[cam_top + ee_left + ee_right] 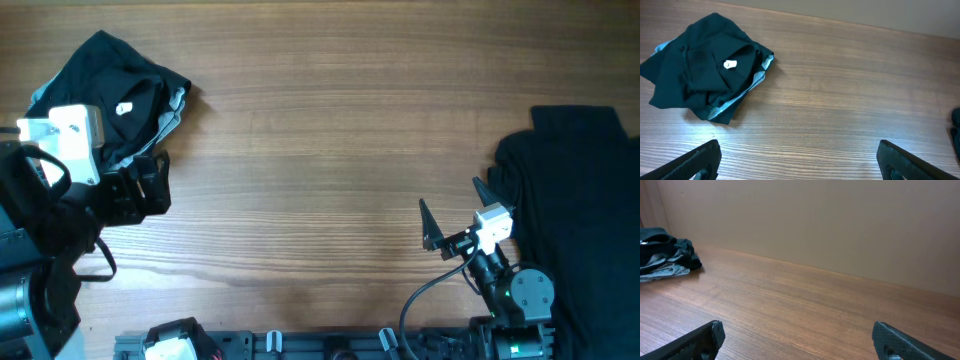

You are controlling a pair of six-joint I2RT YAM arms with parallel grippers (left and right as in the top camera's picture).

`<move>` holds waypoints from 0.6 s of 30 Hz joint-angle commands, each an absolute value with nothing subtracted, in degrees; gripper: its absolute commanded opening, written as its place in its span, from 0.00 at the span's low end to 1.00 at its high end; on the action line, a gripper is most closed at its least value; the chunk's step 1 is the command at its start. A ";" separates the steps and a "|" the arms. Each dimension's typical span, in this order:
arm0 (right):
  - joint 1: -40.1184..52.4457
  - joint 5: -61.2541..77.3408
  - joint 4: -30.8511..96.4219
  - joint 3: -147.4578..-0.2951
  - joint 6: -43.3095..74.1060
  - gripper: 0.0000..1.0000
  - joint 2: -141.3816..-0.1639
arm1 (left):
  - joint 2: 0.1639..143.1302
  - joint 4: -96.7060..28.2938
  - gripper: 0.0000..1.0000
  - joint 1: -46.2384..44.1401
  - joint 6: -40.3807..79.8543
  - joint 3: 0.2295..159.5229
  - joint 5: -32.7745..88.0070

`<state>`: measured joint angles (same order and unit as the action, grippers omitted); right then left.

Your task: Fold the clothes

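Our left tool (799,148) and right tool (450,205) both gape, empty. We'd reach ahead-left for the shirt (705,70), pinch its grey edge, possibly the collar, and spread it flat.

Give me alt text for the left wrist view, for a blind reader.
A crumpled black shirt with a pale grey edge and small white mark lies upper left on the wooden table. The left gripper is open and empty, fingers at the bottom corners.

Overhead: high, looking straight down on table (320,120). Left wrist: behind left pincer (799,146), tilted down, shirt (705,75) close ahead-left. Right wrist: behind right pincer (797,326), low, near-level; same shirt far ahead-left.
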<state>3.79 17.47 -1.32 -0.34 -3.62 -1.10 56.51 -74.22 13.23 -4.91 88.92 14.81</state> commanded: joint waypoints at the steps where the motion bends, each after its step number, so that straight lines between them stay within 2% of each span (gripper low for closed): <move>1: 3.53 16.43 -1.41 -0.30 -2.61 1.00 -0.80 | 56.29 -74.08 1.00 12.97 -5.78 88.90 14.46; 8: 3.51 16.43 -1.41 -0.30 -2.61 1.00 -0.80 | 53.95 -74.98 1.00 12.88 -5.80 88.73 13.98; 11: 3.51 16.45 -1.41 -0.30 -2.61 1.00 -0.80 | 44.69 -57.89 1.00 9.63 -5.56 78.04 14.24; 12: 3.53 16.45 -1.41 -0.30 -2.61 1.00 -0.80 | 38.20 -44.27 1.00 7.77 -5.54 66.46 14.31; 14: 3.53 16.45 -1.41 -0.30 -2.61 1.00 -0.80 | 30.37 -32.56 1.00 6.42 -4.60 52.77 14.52; 18: 3.53 16.43 -1.41 -0.30 -2.61 1.00 -0.80 | 15.16 -25.04 1.00 6.22 -3.62 32.29 16.69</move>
